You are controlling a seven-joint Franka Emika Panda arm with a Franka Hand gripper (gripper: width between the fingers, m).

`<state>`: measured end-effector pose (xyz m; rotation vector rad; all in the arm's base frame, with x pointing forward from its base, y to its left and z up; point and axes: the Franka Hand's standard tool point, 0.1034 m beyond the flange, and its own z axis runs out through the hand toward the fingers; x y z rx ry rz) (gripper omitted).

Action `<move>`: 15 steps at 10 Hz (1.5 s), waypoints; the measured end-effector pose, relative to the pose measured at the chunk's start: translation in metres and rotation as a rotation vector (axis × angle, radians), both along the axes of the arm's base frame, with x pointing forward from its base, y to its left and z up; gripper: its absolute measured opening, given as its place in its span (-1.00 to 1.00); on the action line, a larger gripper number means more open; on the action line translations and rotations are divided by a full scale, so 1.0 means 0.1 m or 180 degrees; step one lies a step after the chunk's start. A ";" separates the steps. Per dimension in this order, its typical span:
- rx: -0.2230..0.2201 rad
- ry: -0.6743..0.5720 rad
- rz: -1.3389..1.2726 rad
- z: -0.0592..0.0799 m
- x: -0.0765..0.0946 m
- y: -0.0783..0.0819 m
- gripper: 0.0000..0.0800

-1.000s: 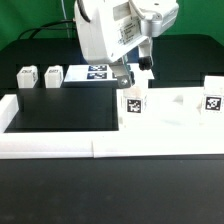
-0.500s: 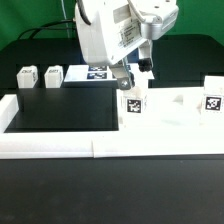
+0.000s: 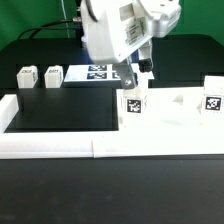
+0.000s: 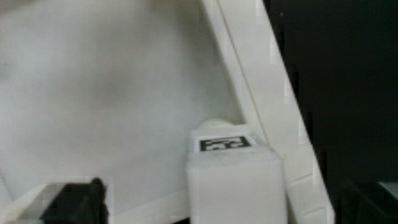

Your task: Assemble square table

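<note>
The square white plate (image 3: 175, 112) lies flat at the exterior view's right. One tagged leg (image 3: 132, 103) stands upright on its near left corner, and another leg (image 3: 212, 98) stands at its far right. Two more legs (image 3: 25, 76) (image 3: 53, 74) stand on the black table at the back left. My gripper (image 3: 128, 82) hangs just above the corner leg. In the wrist view the gripper (image 4: 228, 205) straddles that leg (image 4: 231, 180). One black finger (image 4: 71, 202) stands well clear of the leg's side; the other finger shows at the lower right edge. The plate (image 4: 107, 90) fills the background.
White border rails (image 3: 60, 146) run along the front and left of the black table. The marker board (image 3: 96, 72) lies at the back behind the arm. The arm's white body hangs over the back middle of the table.
The arm's body has shifted a little toward the exterior view's right. The corner leg and all other parts stand where they were.
</note>
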<state>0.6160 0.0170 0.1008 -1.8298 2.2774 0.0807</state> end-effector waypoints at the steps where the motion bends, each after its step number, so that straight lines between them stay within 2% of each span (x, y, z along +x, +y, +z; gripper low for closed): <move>1: -0.0018 -0.0048 0.0321 0.04 0.00 0.01 0.62; 4: -0.0107 -0.0141 0.0882 0.00 -0.01 0.00 0.62; 6: -0.0299 -0.0412 0.1960 0.06 -0.01 -0.07 0.62; 8: -0.0407 -0.0514 0.2812 0.02 -0.10 -0.01 0.62; 13: -0.0611 -0.0661 0.4054 0.00 -0.12 -0.07 0.62; 14: -0.0738 -0.0667 0.4791 -0.03 -0.14 -0.10 0.62; 15: -0.0789 -0.0696 0.5219 -0.06 -0.18 -0.12 0.62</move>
